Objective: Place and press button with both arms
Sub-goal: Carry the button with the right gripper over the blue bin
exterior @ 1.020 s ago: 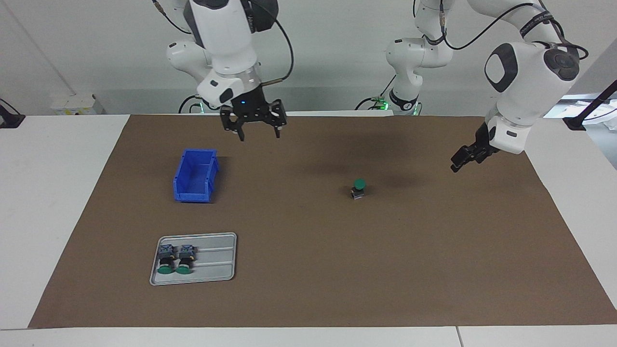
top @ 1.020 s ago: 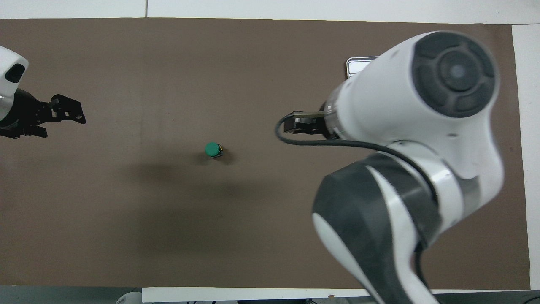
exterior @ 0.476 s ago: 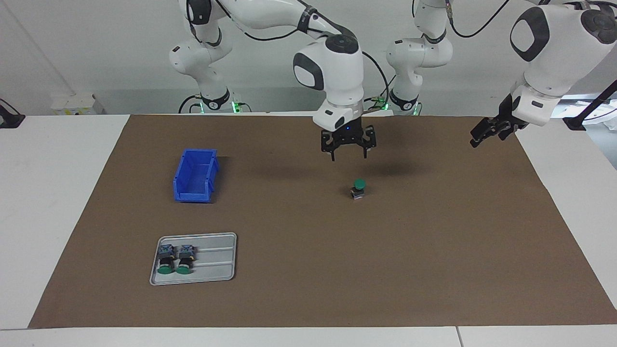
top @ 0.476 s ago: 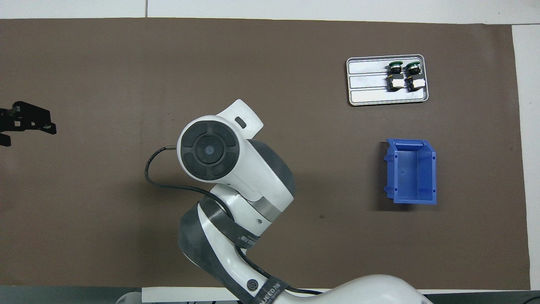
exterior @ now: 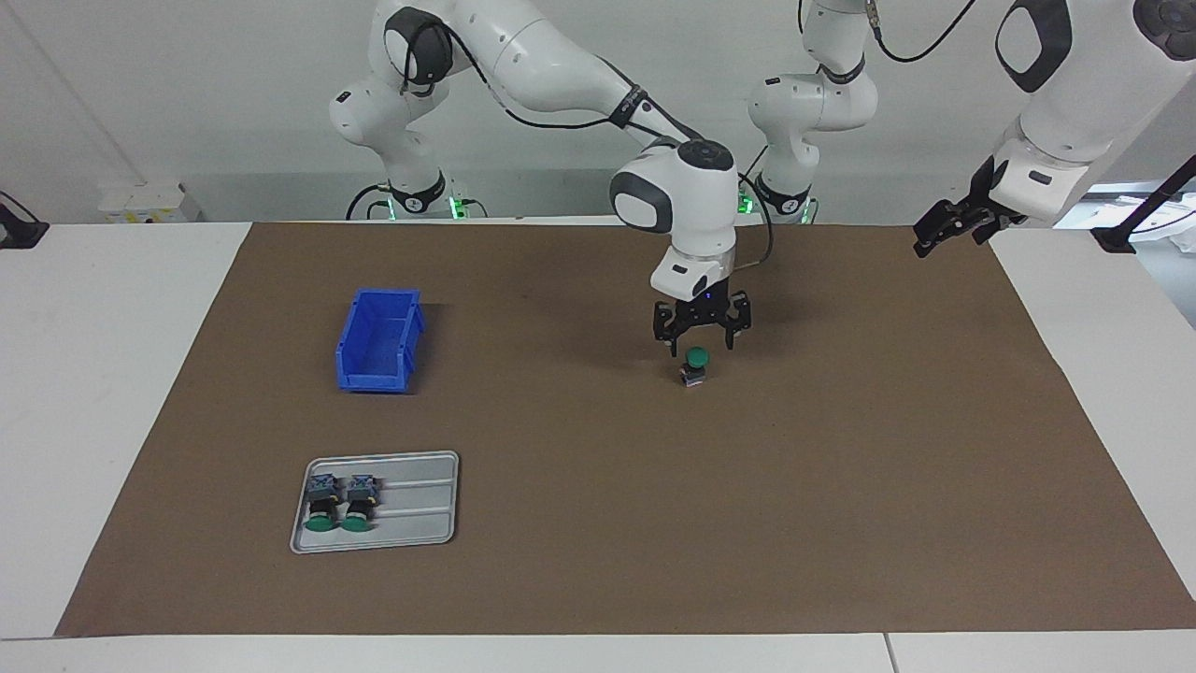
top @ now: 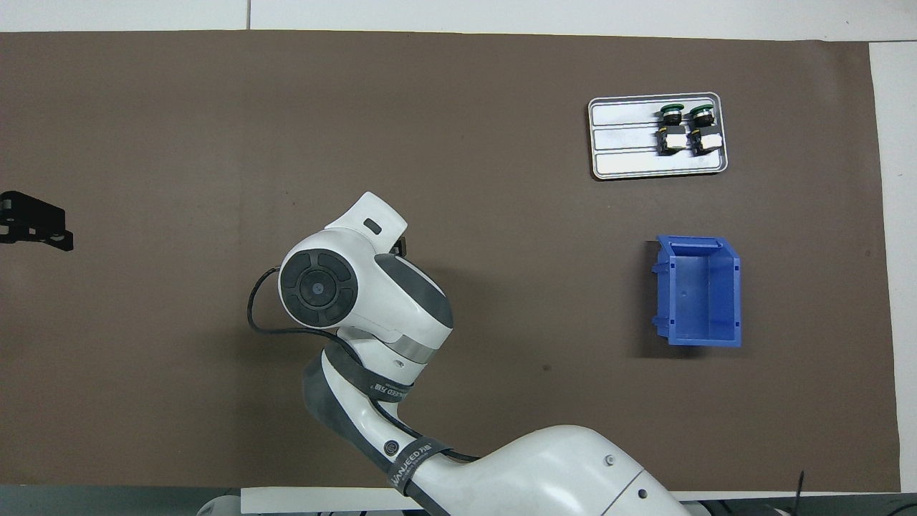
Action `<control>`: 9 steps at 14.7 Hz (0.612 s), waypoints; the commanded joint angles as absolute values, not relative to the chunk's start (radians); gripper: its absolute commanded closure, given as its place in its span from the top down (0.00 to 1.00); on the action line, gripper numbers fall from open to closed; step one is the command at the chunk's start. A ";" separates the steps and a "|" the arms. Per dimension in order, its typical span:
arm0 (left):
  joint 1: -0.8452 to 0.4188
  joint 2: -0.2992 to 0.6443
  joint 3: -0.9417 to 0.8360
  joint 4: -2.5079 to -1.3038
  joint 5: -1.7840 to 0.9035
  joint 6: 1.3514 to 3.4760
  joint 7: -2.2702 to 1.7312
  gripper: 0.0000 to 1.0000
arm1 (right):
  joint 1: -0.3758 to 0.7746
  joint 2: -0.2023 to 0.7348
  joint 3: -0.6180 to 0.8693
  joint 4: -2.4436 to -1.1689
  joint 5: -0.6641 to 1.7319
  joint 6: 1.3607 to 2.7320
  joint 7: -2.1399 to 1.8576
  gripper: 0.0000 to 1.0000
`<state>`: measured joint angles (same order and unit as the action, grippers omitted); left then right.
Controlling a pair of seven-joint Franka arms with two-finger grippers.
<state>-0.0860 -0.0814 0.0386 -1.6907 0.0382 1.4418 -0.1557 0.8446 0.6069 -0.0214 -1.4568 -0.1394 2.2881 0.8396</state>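
The blue bin (exterior: 379,340) sits toward the right arm's end of the counter (exterior: 598,523), and farther from the robots than it lies the grey tray (exterior: 411,505) with two spare buttons (exterior: 336,502) on their sides. The right gripper (exterior: 701,348) hangs just over the green-capped button (exterior: 694,365), which stands upright near the middle of the brown mat (exterior: 841,467); its fingers are spread wide to either side of the cap and hold nothing. The left gripper (exterior: 937,236) waits over the mat's edge by its own base, open and empty.
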 commanded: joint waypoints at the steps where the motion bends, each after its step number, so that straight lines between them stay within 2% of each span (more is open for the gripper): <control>1: -0.063 -0.083 0.020 -1.642 0.060 1.387 -0.143 0.99 | 0.847 0.635 -0.023 -1.460 -0.158 2.321 0.838 0.98; 2: -0.033 -0.081 -0.020 -1.626 0.058 1.382 -0.143 0.99 | 0.847 0.635 -0.020 -1.463 -0.158 2.322 0.835 0.98; 4: 0.134 -0.080 -0.172 -1.621 0.054 1.388 -0.143 0.99 | 0.847 0.637 -0.017 -1.497 -0.156 2.359 0.830 0.98; 5: 0.152 -0.078 -0.195 -1.621 0.054 1.396 -0.141 0.99 | 0.847 0.644 -0.015 -1.506 -0.149 2.377 0.828 0.98; 8: 0.112 -0.072 -0.151 -1.621 0.046 1.394 -0.143 0.99 | 0.841 0.650 0.005 -1.517 -0.147 2.373 0.828 0.98; 9: 0.057 -0.065 -0.085 -1.618 0.043 1.388 -0.143 0.99 | 0.839 0.650 0.005 -1.520 -0.147 2.379 0.827 0.93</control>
<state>0.1175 -0.0801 -0.1601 -1.6386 0.0411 1.4139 -0.1550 0.8478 0.6549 -0.0030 -1.5013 -0.1423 2.3539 0.8364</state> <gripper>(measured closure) 0.004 0.018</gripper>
